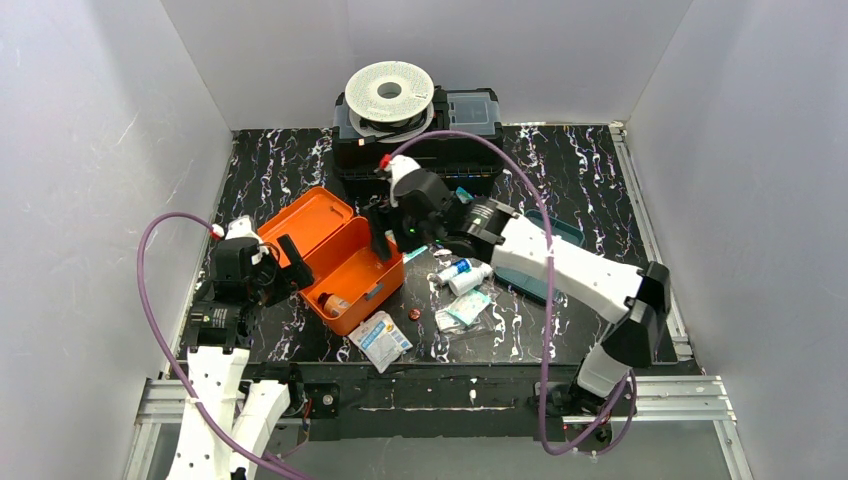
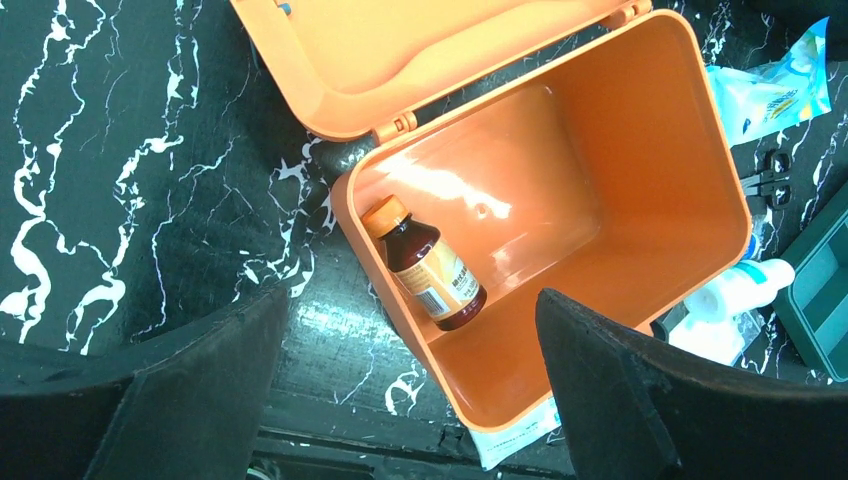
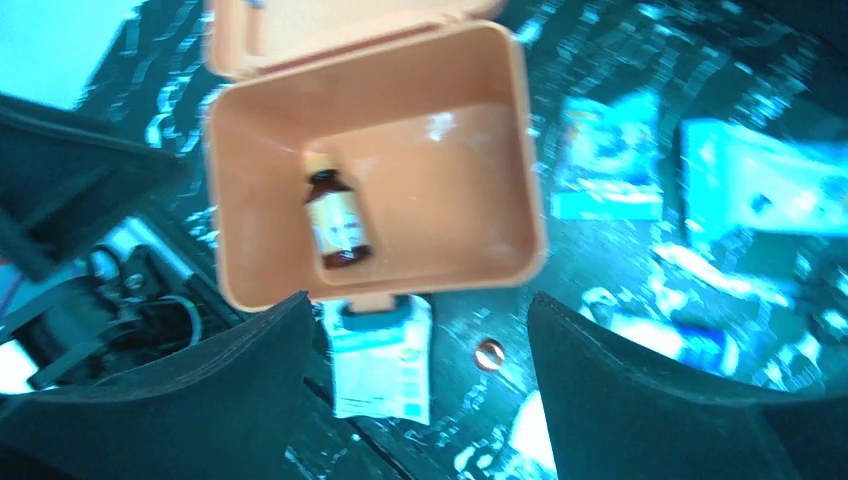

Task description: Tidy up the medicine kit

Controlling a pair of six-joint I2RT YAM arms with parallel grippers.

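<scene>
The medicine kit [image 1: 345, 262] is an orange box lying open left of centre, lid [image 1: 306, 222] folded back. A brown bottle [image 2: 425, 265] with an orange cap lies on its side inside it, against one wall, and shows too in the right wrist view as the bottle [image 3: 335, 225]. My left gripper [image 1: 285, 268] hovers at the kit's left side, open and empty; in its own view the left gripper [image 2: 410, 400] straddles the kit's corner [image 2: 470, 385]. My right gripper [image 1: 388, 245] hangs above the kit's right edge, open and empty, and the right gripper [image 3: 415, 400] looks down into the kit [image 3: 535, 200].
A teal tray [image 1: 562, 232] lies partly under the right arm. White small bottles [image 1: 465, 275], clear packets [image 1: 462, 312], a blue-white packet [image 1: 380, 340] and a small brown ring [image 1: 413, 313] lie right of and in front of the kit. A black toolbox [image 1: 440, 150] with a white spool [image 1: 390, 92] stands behind.
</scene>
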